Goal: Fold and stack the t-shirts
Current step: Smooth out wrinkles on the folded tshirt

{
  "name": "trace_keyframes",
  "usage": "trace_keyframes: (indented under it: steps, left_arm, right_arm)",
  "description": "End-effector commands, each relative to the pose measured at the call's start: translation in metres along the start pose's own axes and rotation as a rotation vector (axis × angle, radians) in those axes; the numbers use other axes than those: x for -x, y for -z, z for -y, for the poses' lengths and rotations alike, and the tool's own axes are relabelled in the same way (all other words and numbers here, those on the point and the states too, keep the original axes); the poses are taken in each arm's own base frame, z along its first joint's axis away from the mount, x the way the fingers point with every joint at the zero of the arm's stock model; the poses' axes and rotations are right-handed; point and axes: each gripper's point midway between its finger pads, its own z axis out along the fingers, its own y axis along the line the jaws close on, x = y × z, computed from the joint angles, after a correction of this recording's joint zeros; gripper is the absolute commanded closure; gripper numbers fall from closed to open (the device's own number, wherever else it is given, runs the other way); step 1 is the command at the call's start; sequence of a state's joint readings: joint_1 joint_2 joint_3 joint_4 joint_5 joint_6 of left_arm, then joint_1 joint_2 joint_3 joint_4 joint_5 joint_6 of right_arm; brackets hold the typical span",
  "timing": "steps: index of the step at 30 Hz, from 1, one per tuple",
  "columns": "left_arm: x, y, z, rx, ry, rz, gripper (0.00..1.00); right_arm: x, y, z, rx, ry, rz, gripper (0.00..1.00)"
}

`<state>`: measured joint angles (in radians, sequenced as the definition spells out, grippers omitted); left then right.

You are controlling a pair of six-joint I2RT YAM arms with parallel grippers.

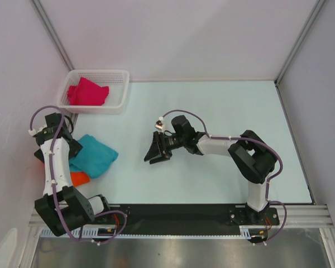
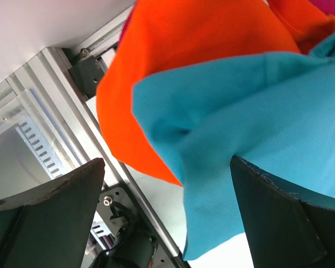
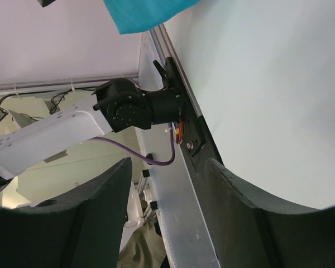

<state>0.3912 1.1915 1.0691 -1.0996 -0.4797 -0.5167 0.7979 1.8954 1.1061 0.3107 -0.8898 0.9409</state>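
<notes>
Left arm rears up, left gripper (image 2: 166, 167) spread wide, the teal shirt (image 2: 257, 139) overlapping the orange shirt (image 2: 178, 50) just beyond its fingers; right arm bends inward, right gripper (image 1: 155, 152) open and empty, pointing towards the teal shirt; magenta shirt (image 1: 87, 92) well beyond both, in the basket (image 1: 120, 96).
</notes>
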Motion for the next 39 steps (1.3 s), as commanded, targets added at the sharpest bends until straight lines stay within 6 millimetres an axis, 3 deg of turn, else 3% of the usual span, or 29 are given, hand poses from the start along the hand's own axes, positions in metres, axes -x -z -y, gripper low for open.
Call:
trace_keyframes:
  steps: [1, 6, 13, 24, 26, 27, 29, 30, 31, 32, 34, 39]
  left_arm:
    - [0.012, -0.007, -0.006, -0.059, 0.047, 0.026, 0.00]
    - [0.002, -0.024, 0.008, -0.096, 0.024, -0.023, 0.00]
    - [0.008, -0.034, 0.020, -0.128, 0.027, -0.030, 0.00]
    - [0.009, -0.056, 0.021, -0.137, 0.088, -0.053, 0.01]
    - [0.007, -0.057, 0.021, -0.143, 0.097, -0.052, 0.05]
    - [0.007, -0.058, 0.021, -0.146, 0.102, -0.050, 0.08]
    - [0.006, -0.059, 0.023, -0.162, 0.111, -0.047, 0.33]
    - [0.006, -0.059, 0.023, -0.162, 0.116, -0.044, 0.48]
    - [0.005, -0.059, 0.023, -0.163, 0.118, -0.048, 0.84]
    - [0.006, -0.059, 0.023, -0.162, 0.126, -0.045, 0.94]
    - [0.006, -0.058, 0.024, -0.167, 0.128, -0.044, 1.00]
    - [0.019, -0.045, 0.019, -0.173, 0.168, 0.014, 1.00]
  right_arm:
    - [0.001, 0.002, -0.003, -0.003, 0.035, 0.006, 0.40]
    - [0.004, 0.000, 0.001, -0.029, 0.044, 0.014, 0.40]
    - [0.006, -0.005, 0.012, -0.080, 0.023, 0.006, 0.41]
    - [0.013, -0.015, 0.023, -0.129, 0.010, -0.006, 0.41]
    - [0.011, -0.016, 0.028, -0.138, 0.002, -0.010, 0.41]
    - [0.012, -0.016, 0.029, -0.141, -0.001, -0.009, 0.41]
    - [0.010, -0.018, 0.033, -0.150, -0.006, -0.014, 0.42]
    - [0.010, -0.018, 0.034, -0.152, -0.005, -0.016, 0.42]
    - [0.009, -0.018, 0.034, -0.155, -0.006, -0.017, 0.42]
    - [0.009, -0.019, 0.036, -0.159, -0.011, -0.019, 0.42]
    - [0.009, -0.020, 0.036, -0.161, -0.003, -0.020, 0.42]
    - [0.010, -0.022, 0.040, -0.180, 0.000, -0.024, 0.42]
